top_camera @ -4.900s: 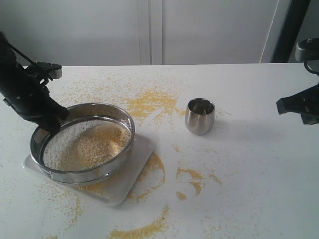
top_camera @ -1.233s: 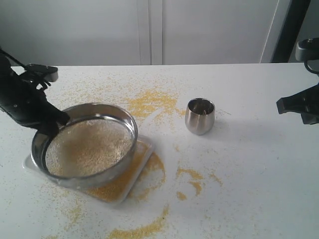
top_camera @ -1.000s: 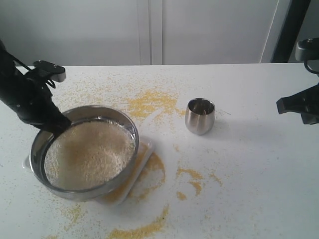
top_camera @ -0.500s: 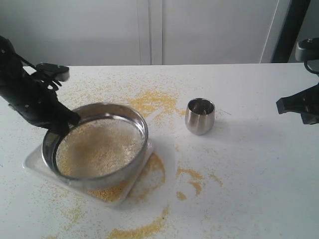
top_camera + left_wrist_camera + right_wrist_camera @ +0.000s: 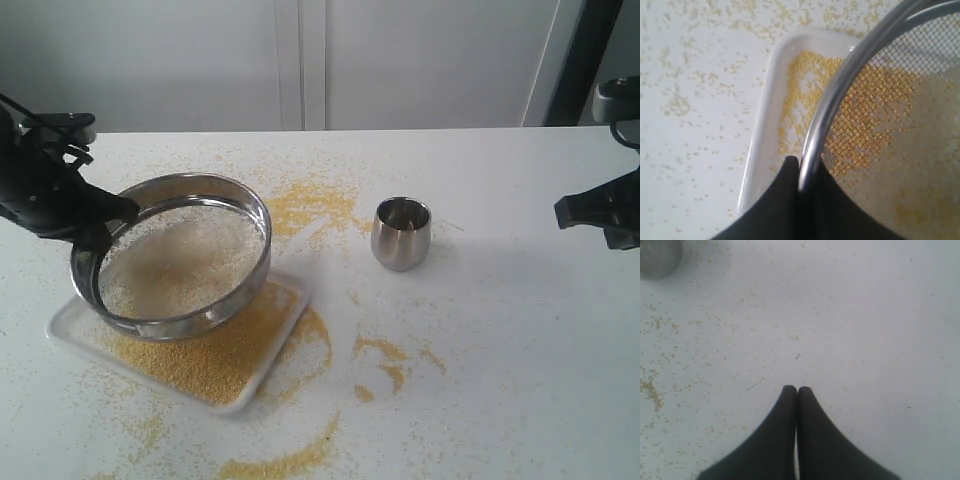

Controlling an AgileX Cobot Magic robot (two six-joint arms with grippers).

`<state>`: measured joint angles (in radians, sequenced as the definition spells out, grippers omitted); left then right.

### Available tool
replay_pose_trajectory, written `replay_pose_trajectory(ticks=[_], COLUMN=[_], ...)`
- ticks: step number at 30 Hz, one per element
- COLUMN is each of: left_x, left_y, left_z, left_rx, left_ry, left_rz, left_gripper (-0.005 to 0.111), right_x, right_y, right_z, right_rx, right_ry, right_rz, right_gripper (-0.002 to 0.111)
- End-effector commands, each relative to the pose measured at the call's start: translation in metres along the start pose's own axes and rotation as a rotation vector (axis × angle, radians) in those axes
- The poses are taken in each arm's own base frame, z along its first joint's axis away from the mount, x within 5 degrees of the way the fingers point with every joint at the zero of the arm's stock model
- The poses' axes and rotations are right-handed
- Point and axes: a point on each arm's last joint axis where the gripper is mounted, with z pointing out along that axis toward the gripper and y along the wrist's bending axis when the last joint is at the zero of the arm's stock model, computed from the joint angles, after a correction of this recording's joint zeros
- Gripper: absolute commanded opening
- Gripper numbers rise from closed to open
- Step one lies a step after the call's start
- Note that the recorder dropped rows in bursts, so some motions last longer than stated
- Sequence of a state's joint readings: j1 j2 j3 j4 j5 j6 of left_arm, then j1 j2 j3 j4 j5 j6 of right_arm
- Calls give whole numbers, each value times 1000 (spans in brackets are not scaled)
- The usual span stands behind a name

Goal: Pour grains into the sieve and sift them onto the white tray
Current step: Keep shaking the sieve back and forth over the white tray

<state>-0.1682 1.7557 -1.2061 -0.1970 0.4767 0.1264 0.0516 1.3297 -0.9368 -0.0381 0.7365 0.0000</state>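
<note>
Exterior view: sieve (image 5: 200,322) seemingly above tray (image 5: 62,335)

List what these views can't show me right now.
Small shiny steel cup, exterior view: its wall hides the bottom; contents unknown.
Flat white rectangular tray, exterior view: the round steel mesh sieve covers much of it.
Right claw, exterior view: cut off by the frame edge.

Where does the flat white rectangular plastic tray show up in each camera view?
Exterior view: white tray lower left, under the round steel mesh sieve.
Left wrist view: tray beside the sieve rim, partly behind its mesh.
Right wrist view: not in it.
Shared landmark: the sieve.
</note>
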Motion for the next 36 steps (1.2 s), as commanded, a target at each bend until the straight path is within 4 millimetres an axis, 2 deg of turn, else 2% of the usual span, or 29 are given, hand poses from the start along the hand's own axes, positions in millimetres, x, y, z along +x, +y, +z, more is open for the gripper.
replay_pose_trajectory(ticks=[1, 2, 4, 6, 8, 10, 12, 14, 16, 17, 18, 20, 22, 23, 24, 26, 28, 29, 30, 32, 34, 36], left_x=[9, 7, 1, -1, -1, 4, 9, 7, 1, 0, -1, 0, 5, 7, 8, 4, 0, 0, 0, 2, 9, 11], left_y=[-28, -26, -13, -8, -12, -25, -32, -25, -8, -4, -3, -12, -28, -32, -32, -19, -2, -2, -6, -26, -42, -35], left_z=[-2, -2, -3, -3, -3, -2, -1, -2, -3, -4, -4, -3, -1, -1, -1, -2, -4, -4, -3, -2, -1, -1], left_rx=[91, 80, 37, 26, 34, 67, 101, 69, 27, 23, 22, 35, 74, 93, 96, 41, 10, 20, 34, 77, 119, 66], left_ry=[93, 82, 25, 1, 5, 51, 97, 77, 18, 4, 1, 8, 57, 78, 89, 54, 9, 2, -1, 26, 95, 123], left_rz=[349, 263, -53, -164, -48, 233, 389, 243, -101, -210, -216, -26, 301, 378, 384, 158, -201, -254, -186, 93, 277, 291], left_gripper=[0, 0, 0, 0, 0, 0, 0, 0, 0, 0, 0, 0, 0, 0, 0, 0, 0, 0, 0, 0, 0, 0], right_x=[0, 0, 0, 0, 0, 0, 0, 0, 0, 0, 0, 0, 0, 0, 0, 0, 0, 0, 0, 0, 0, 0], right_y=[-1, -1, -1, -1, -1, -1, -1, -1, 0, 0, 0, 0, 0, 0, 0, 0, 0, 0, 0, 0, 0, 0], right_z=[-2, -2, -2, -2, -2, -2, -2, -2, -2, -2, -2, -2, -2, -2, -2, -2, -2, -2, -2, -2, -2, -2], right_rx=[2, 2, 2, 2, 2, 2, 2, 2, 0, 0, 0, 0, 0, 0, 0, 0, 0, -1, -1, -1, -1, -1], right_ry=[-13, -13, -13, -13, -13, -13, -13, -13, -13, -13, -13, -13, -13, -13, -13, -13, -13, -13, -13, -13, -13, -13], right_rz=[0, 0, 0, 0, 0, 0, 0, 0, 2, 2, 2, 2, 2, 2, 2, 2, 2, 4, 4, 4, 4, 4], right_gripper=[0, 0, 0, 0, 0, 0, 0, 0, 0, 0, 0, 0, 0, 0, 0, 0, 0, 0, 0, 0, 0, 0])
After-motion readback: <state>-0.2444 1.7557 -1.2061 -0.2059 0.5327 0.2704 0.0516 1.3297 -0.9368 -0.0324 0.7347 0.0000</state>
